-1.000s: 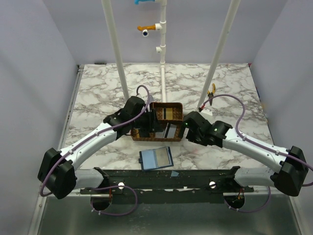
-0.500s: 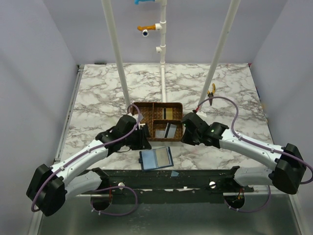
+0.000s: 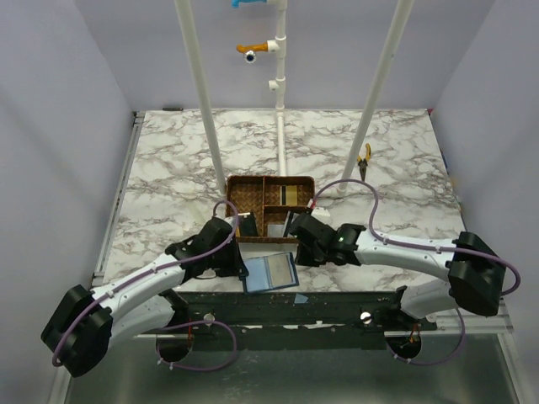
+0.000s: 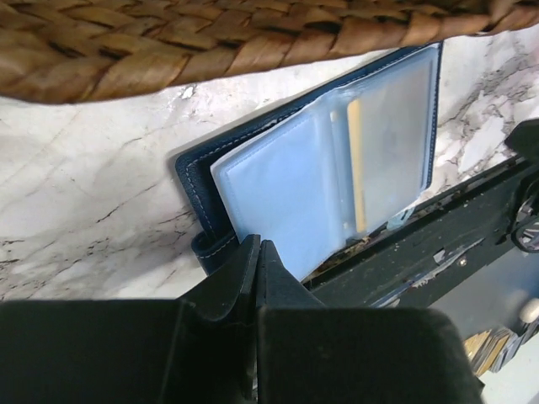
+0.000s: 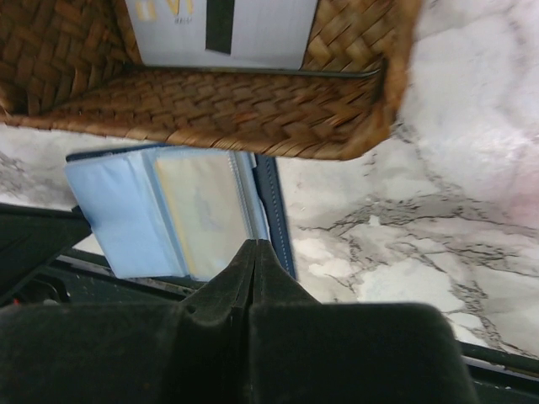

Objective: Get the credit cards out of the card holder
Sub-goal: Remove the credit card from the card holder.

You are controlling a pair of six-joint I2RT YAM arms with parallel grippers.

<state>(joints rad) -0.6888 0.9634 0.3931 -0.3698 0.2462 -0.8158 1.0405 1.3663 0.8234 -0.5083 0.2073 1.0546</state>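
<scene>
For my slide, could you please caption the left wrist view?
Shut left fingers near the open navy card holder, wicker tray above.

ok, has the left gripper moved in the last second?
Yes. The left gripper has pulled back toward the table's near edge, from over the wicker tray to the left side of the card holder.

The table [image 3: 168,160] has a white top veined in grey like marble, and it fills the space between the pale walls. A brown wicker tray [image 3: 269,178] with compartments sits near its middle. Just in front of the tray, close to the near edge, the navy card holder [image 3: 269,273] lies open with its pale sleeves facing up. Yellow-handled pliers [image 3: 364,160] lie well apart, towards the far right. Three white poles [image 3: 202,109] rise from the tabletop behind the tray.
</scene>
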